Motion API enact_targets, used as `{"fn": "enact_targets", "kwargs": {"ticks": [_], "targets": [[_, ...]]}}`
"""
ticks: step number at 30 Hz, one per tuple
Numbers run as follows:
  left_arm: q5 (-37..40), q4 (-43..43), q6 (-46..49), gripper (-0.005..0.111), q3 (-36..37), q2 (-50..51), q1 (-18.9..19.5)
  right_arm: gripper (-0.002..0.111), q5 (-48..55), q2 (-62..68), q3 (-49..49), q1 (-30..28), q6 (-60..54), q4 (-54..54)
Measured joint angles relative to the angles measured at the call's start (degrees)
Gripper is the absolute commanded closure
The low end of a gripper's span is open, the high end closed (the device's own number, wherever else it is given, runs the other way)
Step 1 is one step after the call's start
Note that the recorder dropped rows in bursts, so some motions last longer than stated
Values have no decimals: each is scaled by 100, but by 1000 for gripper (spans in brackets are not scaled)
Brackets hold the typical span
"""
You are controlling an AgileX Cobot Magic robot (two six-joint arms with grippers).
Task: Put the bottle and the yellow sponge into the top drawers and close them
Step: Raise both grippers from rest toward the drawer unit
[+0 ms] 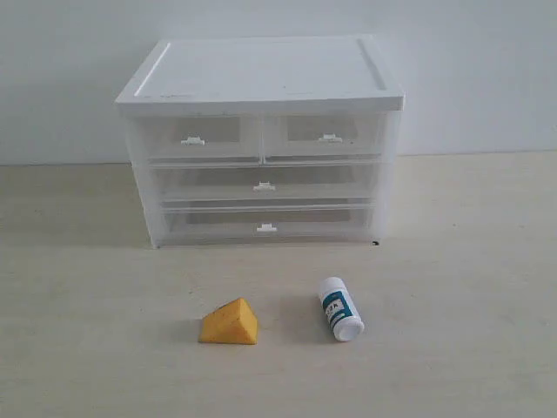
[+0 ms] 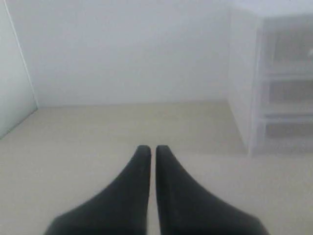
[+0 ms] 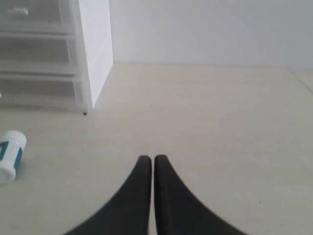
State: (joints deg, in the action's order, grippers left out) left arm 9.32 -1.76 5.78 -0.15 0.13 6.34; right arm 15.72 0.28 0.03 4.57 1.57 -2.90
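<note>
Bottle (image 1: 341, 308) lies flat near bench (image 1: 452, 366) front edge, axis front-to-back, probably nearer right end effector (image 3: 153, 159); sponge (image 1: 230, 322) toward left end effector (image 2: 153, 148); both closed, empty.

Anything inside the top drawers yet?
Both top drawers are shut; through their translucent fronts no object shows, though the frosted plastic hides detail. The bottle and the yellow sponge lie outside, on the table in front of the cabinet.
</note>
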Motion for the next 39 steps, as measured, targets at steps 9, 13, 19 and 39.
{"fn": "enact_targets", "kwargs": {"ticks": [9, 13, 19, 39], "targets": [[-2102, -2101, -1305, 103, 0, 0, 0, 108, -2311, 0, 0, 0, 36, 193], [-3001, -2293, -2125, 103, 0, 0, 0, 108, -3320, 0, 0, 0, 152, 193], [-3983, -2130, -3580, 103, 0, 0, 0, 108, -4343, -4, 0, 0, 243, 204], [-4589, 5952, -9617, 103, -2382, 1909, 0, 108, -4120, 83, -1600, 0, 2564, -29]]}}
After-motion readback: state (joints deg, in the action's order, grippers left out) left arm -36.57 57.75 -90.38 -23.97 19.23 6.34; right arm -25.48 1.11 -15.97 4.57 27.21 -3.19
